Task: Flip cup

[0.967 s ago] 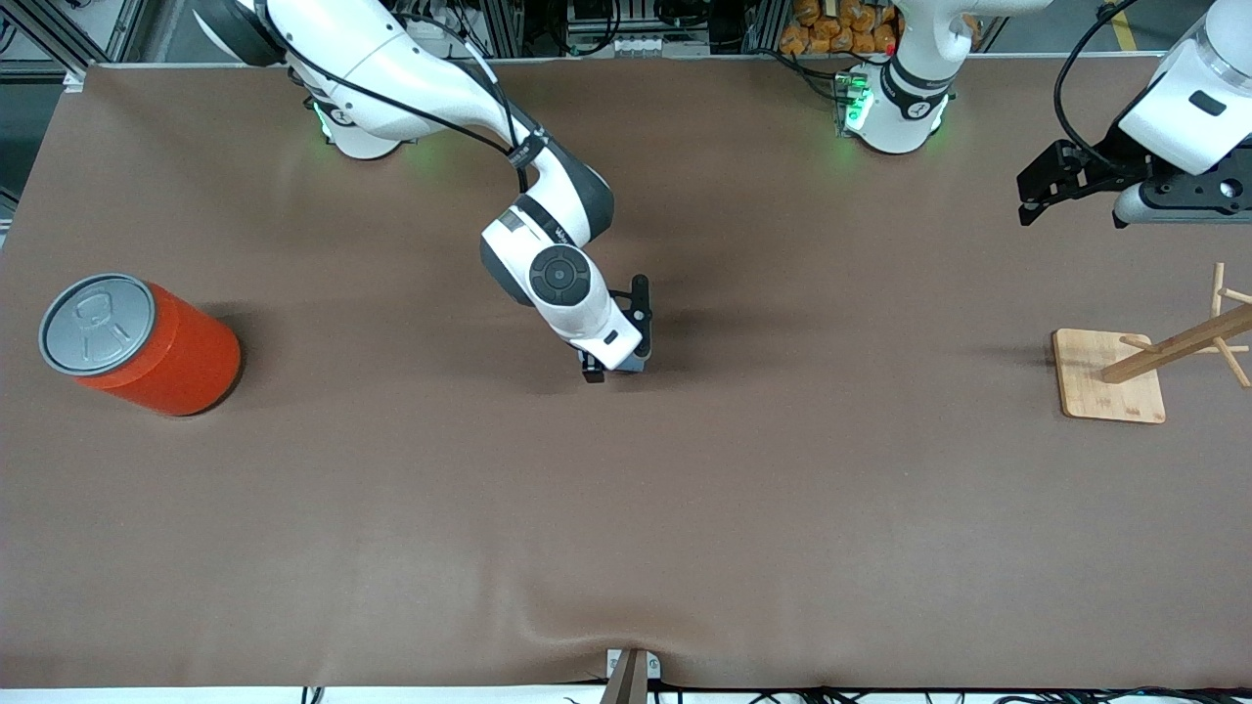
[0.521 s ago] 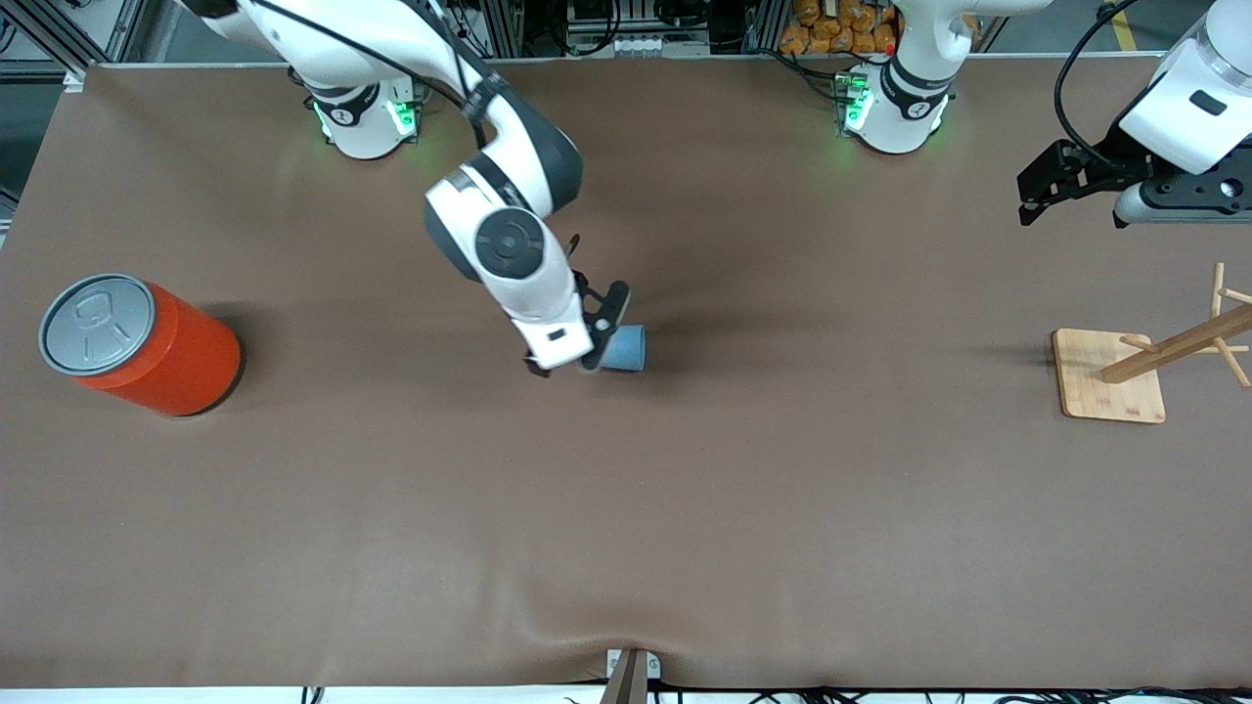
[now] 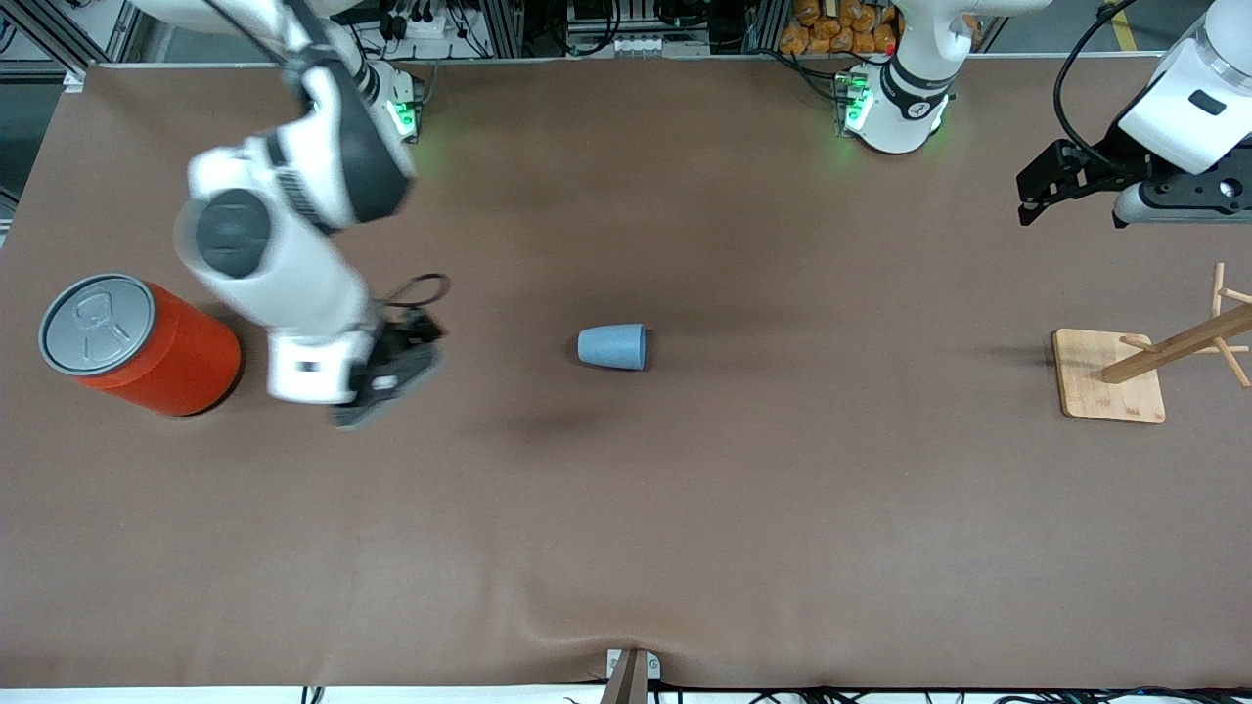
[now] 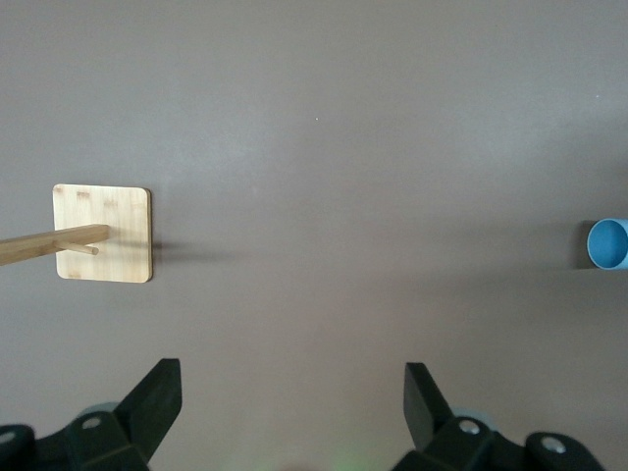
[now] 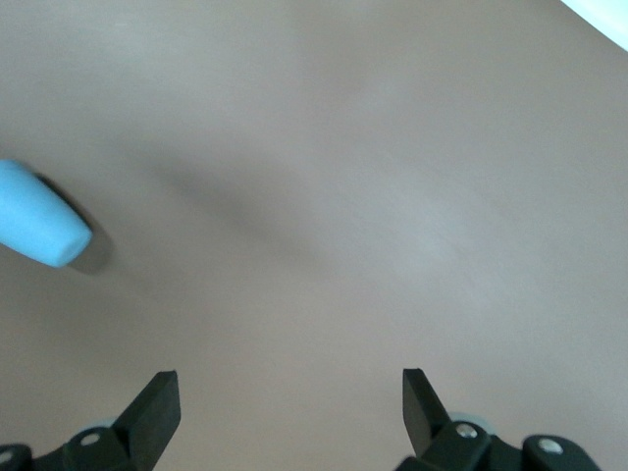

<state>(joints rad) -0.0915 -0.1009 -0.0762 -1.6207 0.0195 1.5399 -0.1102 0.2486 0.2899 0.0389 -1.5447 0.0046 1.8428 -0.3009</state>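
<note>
— What is your table carrying right now?

— A brown cloth covers the table (image 3: 685,508), and you can see three things lying straight on it. The cup (image 3: 611,346) lies on its side near the middle, its wide mouth turned toward the left arm's end of the table.

— And at the ends?

— Toward the right arm's end you have the orange can (image 3: 142,344), standing upright with its grey lid on top. Toward the left arm's end sits the wooden rack (image 3: 1110,375): a square base flat on the cloth, with a pegged post rising from it. All three lie well apart from one another.
</note>
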